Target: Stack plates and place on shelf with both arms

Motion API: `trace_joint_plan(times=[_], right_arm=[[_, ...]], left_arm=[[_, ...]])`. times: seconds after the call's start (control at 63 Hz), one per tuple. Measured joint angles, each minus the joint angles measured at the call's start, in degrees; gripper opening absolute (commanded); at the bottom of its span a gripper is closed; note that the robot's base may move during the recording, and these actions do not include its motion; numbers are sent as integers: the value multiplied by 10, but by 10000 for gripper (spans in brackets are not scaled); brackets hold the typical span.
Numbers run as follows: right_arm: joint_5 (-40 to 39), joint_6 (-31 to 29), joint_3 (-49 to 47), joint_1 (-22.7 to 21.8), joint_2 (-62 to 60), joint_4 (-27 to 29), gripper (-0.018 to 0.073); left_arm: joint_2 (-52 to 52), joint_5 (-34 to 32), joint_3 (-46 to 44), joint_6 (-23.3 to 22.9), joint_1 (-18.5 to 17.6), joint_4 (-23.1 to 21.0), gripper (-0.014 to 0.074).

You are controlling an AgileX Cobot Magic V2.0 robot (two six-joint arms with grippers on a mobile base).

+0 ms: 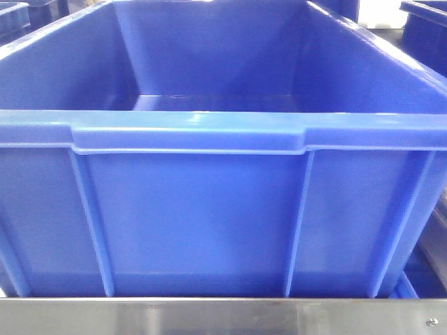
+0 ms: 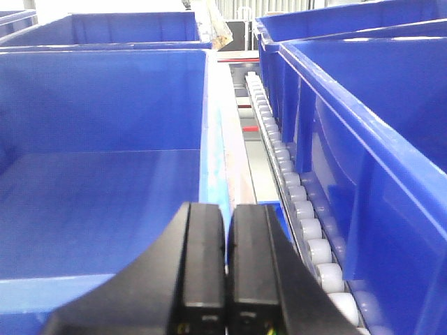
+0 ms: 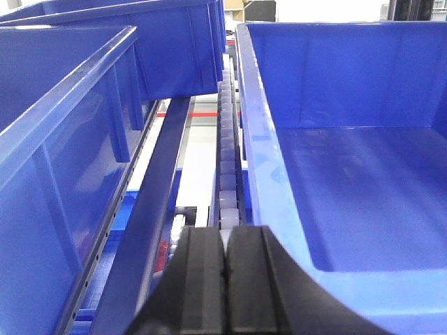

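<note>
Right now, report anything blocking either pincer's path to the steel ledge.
Cannot tell: neither wrist view shows the steel ledge. Blue crates flank the shut left pincer and shut right pincer; another crate stands behind it.

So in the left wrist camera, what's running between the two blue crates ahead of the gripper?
In the left wrist view, a line of white rollers on a metal rail runs between the left crate and the right crate.

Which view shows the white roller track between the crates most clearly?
The left wrist view: the roller track runs from the foreground into the distance, with single white rollers plain to see. The right wrist view shows a roller track too, darker and narrower. The front view shows none, only a blue crate.
</note>
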Motion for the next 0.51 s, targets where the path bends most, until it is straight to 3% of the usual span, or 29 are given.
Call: trace_joint_plan(times=[0.508], right_arm=[[0,0,0,0,0,0,50]], left_arm=[[0,1,0,0,0,0,84]])
